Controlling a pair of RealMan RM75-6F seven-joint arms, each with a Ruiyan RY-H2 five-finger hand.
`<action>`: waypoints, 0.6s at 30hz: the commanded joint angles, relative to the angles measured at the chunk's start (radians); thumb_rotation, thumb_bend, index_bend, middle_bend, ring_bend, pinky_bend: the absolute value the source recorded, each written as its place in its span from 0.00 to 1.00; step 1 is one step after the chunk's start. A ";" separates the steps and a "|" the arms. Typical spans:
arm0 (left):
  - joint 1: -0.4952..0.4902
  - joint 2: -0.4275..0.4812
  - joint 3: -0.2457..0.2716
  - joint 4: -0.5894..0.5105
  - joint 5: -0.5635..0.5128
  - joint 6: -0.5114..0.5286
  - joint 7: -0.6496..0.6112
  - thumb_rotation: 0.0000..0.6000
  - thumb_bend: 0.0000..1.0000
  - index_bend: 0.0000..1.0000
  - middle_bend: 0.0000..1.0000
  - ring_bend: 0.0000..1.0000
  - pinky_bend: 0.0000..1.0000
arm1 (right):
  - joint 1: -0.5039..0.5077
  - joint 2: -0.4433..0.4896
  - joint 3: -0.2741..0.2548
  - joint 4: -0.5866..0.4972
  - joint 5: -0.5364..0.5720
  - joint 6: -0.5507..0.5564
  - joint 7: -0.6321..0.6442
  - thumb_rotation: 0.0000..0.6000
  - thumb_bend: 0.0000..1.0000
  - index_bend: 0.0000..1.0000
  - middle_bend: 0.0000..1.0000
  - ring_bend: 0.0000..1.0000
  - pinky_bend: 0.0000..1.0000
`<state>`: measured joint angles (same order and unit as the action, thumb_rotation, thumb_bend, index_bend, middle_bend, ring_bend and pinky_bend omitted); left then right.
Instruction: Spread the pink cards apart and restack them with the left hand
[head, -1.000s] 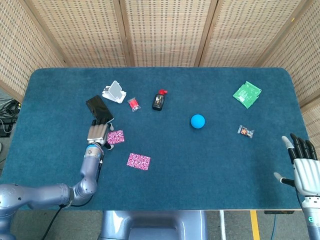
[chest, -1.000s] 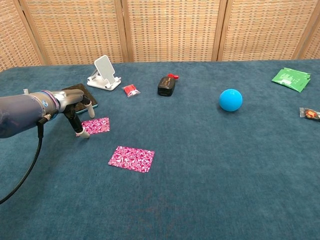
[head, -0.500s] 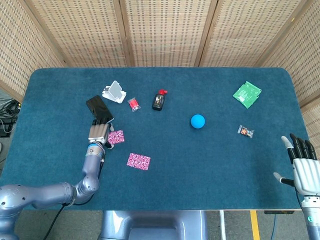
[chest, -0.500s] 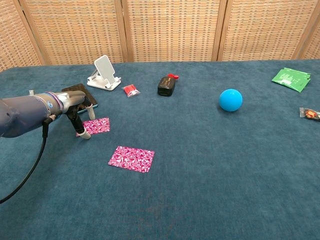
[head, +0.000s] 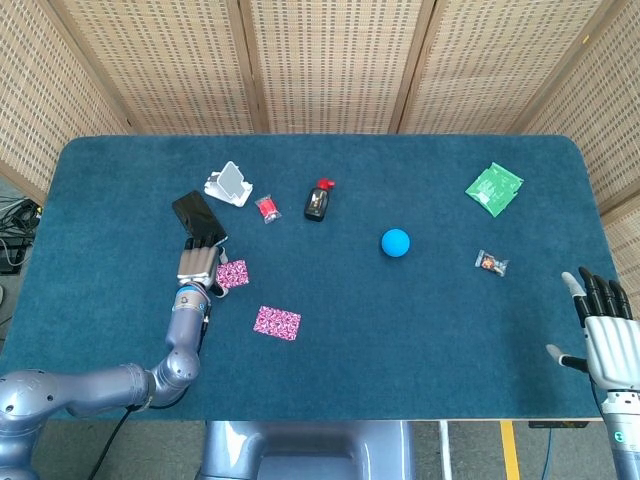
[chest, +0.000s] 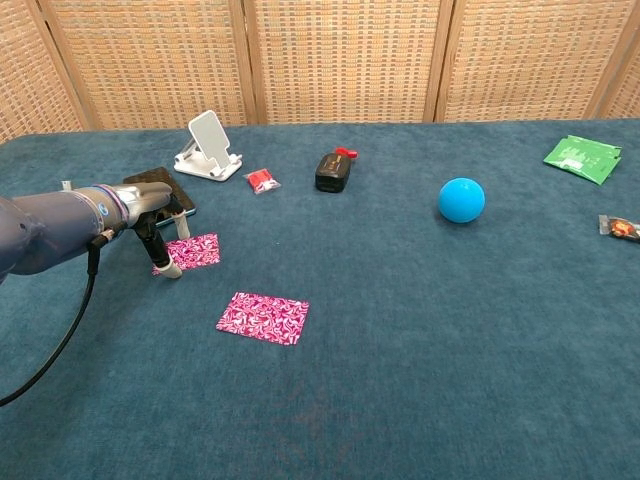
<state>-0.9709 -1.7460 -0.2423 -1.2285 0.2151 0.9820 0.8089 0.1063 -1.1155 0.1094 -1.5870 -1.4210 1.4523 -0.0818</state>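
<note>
Pink cards: two of them, apart on the blue table. The near card lies alone, lower left of centre in the chest view; the far card sits further back and left, under the left hand.
Handling: thin, light and flat by the look of them, likely to slide on the cloth and hard to lift, so I'd press on a face and drag, or pick at an edge or corner.
Left hand: fingers pointing down, tips at the far card's left edge; touching or pinching, I cannot tell.
Right hand: lower right of the head view, fingers spread, holding nothing.
Views: chest view shows the left fingertips side-on at the card; head view shows them sticking out to the right of the hand and alone shows the right hand.
Behind: black phone just past the left hand.
</note>
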 joint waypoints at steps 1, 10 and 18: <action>0.003 0.003 -0.002 -0.004 0.011 0.003 0.001 1.00 0.23 0.58 0.00 0.00 0.00 | 0.000 -0.001 0.000 0.000 0.000 0.000 -0.002 1.00 0.00 0.00 0.00 0.00 0.00; 0.010 0.005 -0.008 -0.015 0.026 0.013 0.009 1.00 0.24 0.59 0.00 0.00 0.00 | 0.000 0.000 -0.001 -0.001 -0.002 0.000 0.001 1.00 0.00 0.00 0.00 0.00 0.00; 0.013 0.006 -0.012 -0.022 0.030 0.015 0.014 1.00 0.28 0.60 0.00 0.00 0.00 | 0.000 0.001 -0.001 -0.002 -0.002 0.000 0.001 1.00 0.00 0.00 0.00 0.00 0.00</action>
<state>-0.9581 -1.7397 -0.2542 -1.2502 0.2447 0.9965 0.8231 0.1065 -1.1148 0.1085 -1.5891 -1.4229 1.4523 -0.0805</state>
